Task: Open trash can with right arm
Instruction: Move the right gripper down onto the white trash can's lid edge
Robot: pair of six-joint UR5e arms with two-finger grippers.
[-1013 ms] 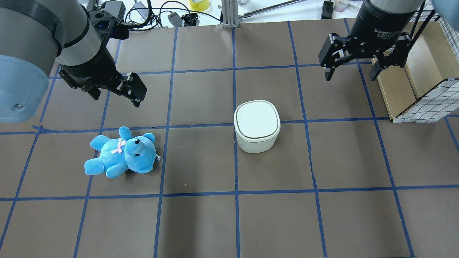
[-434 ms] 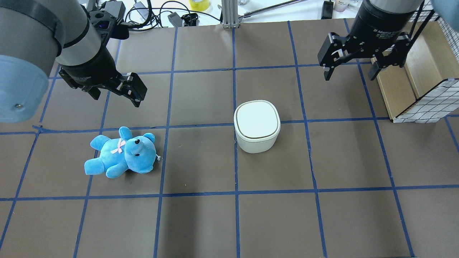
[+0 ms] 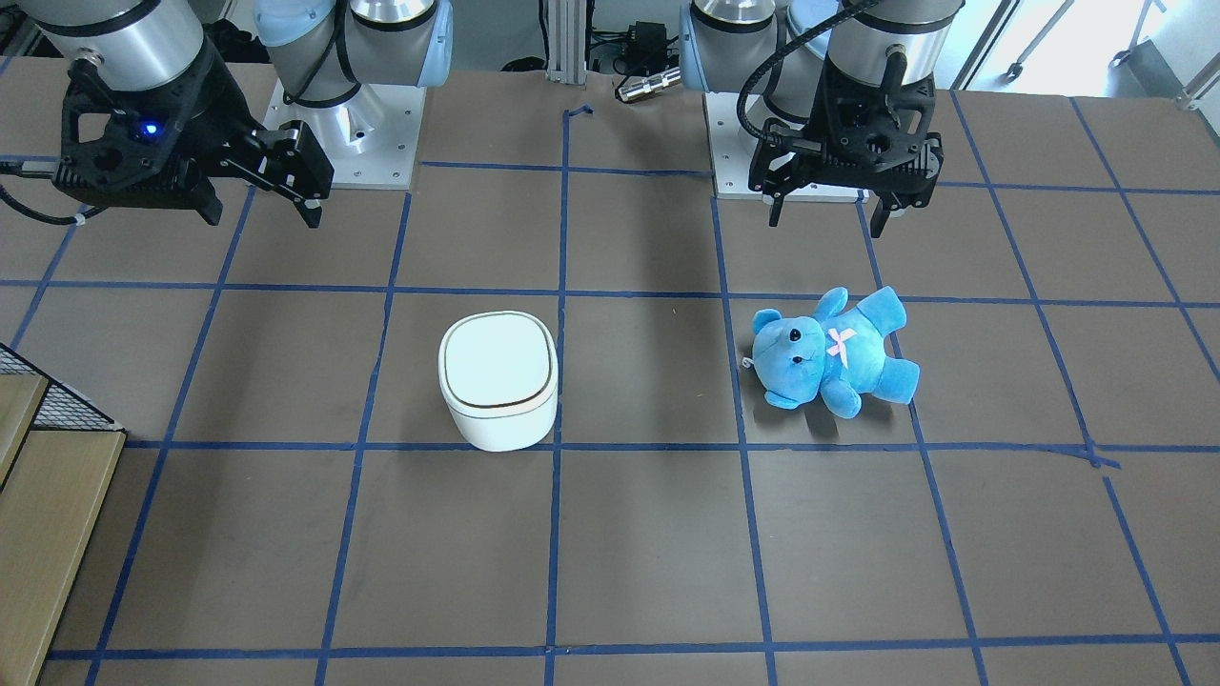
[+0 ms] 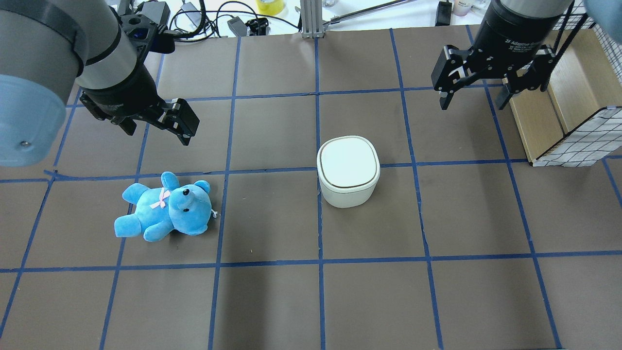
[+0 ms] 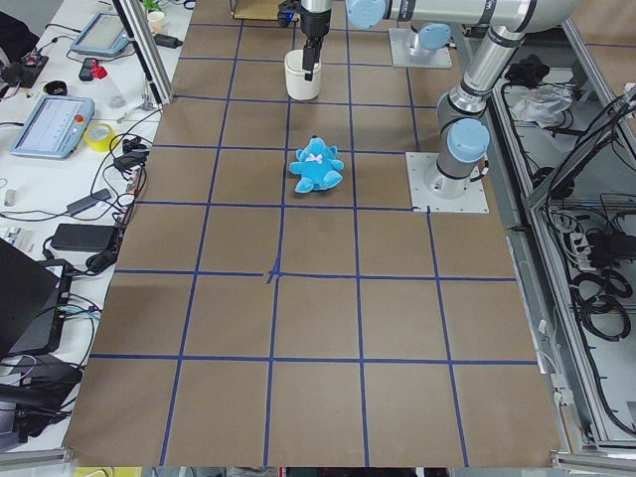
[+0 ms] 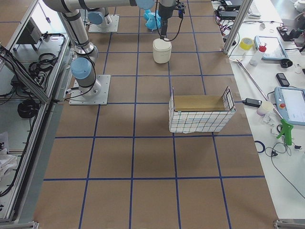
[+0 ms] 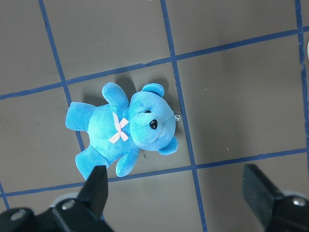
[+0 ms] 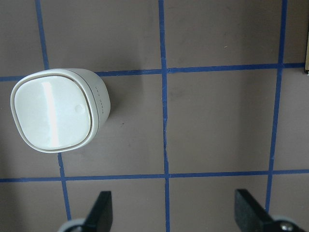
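Where legible, right pincer (image 4: 471, 104): "2F Adaptive"

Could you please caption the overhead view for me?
Open right gripper hovers clear of the closed trash can; teddy bear lies near left gripper.

— White trash can (image 4: 348, 167), thin dark seam round the top, on a brown table (image 4: 272, 218) ruled in blue squares.
— And the bear (image 4: 163, 209)?
— Bright blue, pink bow, black eyes and nose. The basket (image 6: 200, 121) is white with a black grid.
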